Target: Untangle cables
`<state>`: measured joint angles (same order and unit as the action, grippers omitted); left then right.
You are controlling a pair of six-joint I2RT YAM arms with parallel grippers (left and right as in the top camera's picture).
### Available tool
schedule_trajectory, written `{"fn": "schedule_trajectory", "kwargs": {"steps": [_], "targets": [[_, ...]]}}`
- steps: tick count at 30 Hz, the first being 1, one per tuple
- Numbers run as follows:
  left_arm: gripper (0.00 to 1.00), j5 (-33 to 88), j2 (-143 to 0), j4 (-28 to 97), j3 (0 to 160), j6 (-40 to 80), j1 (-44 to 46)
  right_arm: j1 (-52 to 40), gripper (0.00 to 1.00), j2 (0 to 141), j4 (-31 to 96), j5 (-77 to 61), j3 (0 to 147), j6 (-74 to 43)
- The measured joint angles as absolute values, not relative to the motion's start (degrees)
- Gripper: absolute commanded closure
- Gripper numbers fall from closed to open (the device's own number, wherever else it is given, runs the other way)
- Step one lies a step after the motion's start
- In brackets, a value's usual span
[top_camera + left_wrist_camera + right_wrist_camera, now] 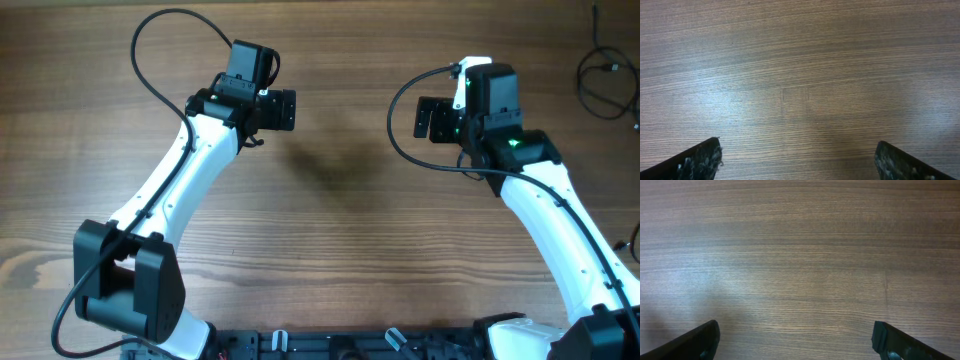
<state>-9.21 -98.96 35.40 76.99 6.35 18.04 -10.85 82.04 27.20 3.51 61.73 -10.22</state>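
Your left gripper (290,110) and right gripper (421,118) are both wide open and empty, over the table (330,250). Cables (610,68) lie far right, near the edge. Reach carelessly and you could shove them off or grab several strands.

Two arms (165,195) (565,225), two pincers (799,161) (796,341), one table (330,250), one tangle of cables (610,68).

Not much going on, just the counter (340,250): brown wood, grain running side to side. A black rail (350,345) with a few pale clips (281,338) sits along the counter's near edge. Up close, the counter's wood shows a faint seam (795,102).
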Motion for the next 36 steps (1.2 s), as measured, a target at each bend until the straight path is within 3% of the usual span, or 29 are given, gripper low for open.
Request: {"fn": "schedule_trajectory", "kwargs": {"steps": [12,16,23,36], "targets": [[0.00,-9.2,-98.9,34.9,76.9,6.9,18.0,-10.9,0.00,82.0,27.2,3.5,61.7,-10.2],[0.00,-9.2,-95.4,27.1,72.1,7.9,17.9,-10.9,0.00,82.0,27.2,3.5,61.7,-10.2],[0.00,-9.2,-77.4,8.4,48.2,11.4,17.0,-10.9,0.00,82.0,27.4,3.5,61.7,-10.2],[0.00,-9.2,-40.9,6.0,21.2,14.6,9.7,-10.9,0.00,82.1,27.4,3.7,61.7,-10.2]]}}
